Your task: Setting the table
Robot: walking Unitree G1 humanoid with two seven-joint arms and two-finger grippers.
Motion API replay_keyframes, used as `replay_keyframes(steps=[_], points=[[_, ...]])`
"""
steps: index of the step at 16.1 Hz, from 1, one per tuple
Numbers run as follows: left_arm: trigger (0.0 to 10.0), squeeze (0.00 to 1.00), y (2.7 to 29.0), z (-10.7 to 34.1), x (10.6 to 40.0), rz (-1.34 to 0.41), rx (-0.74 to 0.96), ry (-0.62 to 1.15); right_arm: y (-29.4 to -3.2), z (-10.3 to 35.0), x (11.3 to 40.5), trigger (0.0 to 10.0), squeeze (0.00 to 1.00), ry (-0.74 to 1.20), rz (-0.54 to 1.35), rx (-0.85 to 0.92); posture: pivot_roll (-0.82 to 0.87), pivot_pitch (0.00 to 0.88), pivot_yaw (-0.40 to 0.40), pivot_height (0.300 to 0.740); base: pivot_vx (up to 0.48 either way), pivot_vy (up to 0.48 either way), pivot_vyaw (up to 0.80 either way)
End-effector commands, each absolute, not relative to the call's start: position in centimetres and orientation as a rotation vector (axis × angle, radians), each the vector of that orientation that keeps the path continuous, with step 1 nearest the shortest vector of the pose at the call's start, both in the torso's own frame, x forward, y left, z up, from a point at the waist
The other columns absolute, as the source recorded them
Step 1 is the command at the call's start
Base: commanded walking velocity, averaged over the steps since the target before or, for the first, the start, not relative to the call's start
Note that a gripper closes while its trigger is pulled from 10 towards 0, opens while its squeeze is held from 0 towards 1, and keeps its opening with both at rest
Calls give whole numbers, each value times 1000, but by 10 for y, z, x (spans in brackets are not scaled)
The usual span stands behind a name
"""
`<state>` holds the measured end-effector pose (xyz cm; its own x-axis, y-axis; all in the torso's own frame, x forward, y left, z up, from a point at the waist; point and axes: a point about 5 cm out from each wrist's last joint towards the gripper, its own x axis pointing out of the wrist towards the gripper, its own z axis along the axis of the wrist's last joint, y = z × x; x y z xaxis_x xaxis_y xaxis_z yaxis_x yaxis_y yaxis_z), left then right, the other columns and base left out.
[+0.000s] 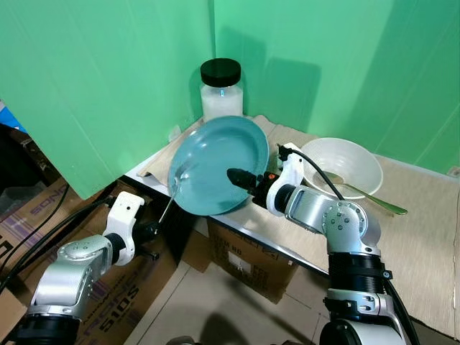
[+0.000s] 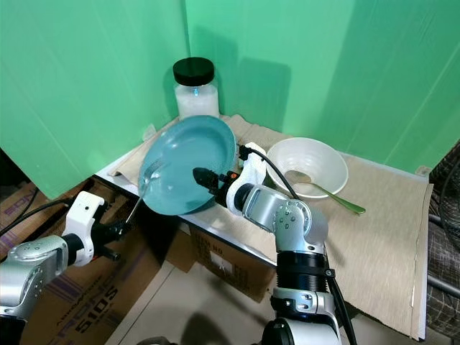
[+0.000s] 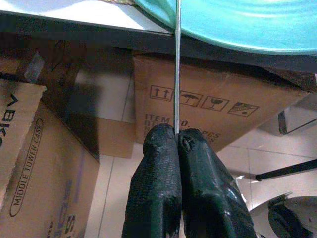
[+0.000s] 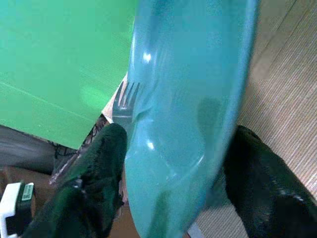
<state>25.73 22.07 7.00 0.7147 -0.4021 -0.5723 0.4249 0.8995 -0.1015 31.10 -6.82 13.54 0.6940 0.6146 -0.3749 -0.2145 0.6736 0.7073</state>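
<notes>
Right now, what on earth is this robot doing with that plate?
It is setting a table. Its right claw is open around the rim of a round teal plate, tilted up over the table edge. Its left claw pinches a thin metal fork below the edge, tines against the plate. A white bowl with a spoon sits behind.

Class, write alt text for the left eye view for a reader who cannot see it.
The right gripper is open around the rim of a teal plate tilted up at the table edge, while the left gripper below holds a fork whose tines touch the plate. Behind stand a black-lidded jar and a white bowl holding a green spoon.
</notes>
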Motion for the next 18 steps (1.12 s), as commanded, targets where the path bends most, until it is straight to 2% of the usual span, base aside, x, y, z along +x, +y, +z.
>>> replay_keyframes(steps=[1,15,18], points=[[0,0,219,71,258,-475,42,625,-38,154,311,0,0,602,616,748,14,0,36,740,0,0,0],[0,0,220,75,261,-478,39,605,-41,142,312,0,0,628,545,704,18,0,41,740,0,0,0],[0,0,223,93,269,-455,24,497,-46,145,317,0,0,581,503,736,22,0,43,740,0,0,0]])
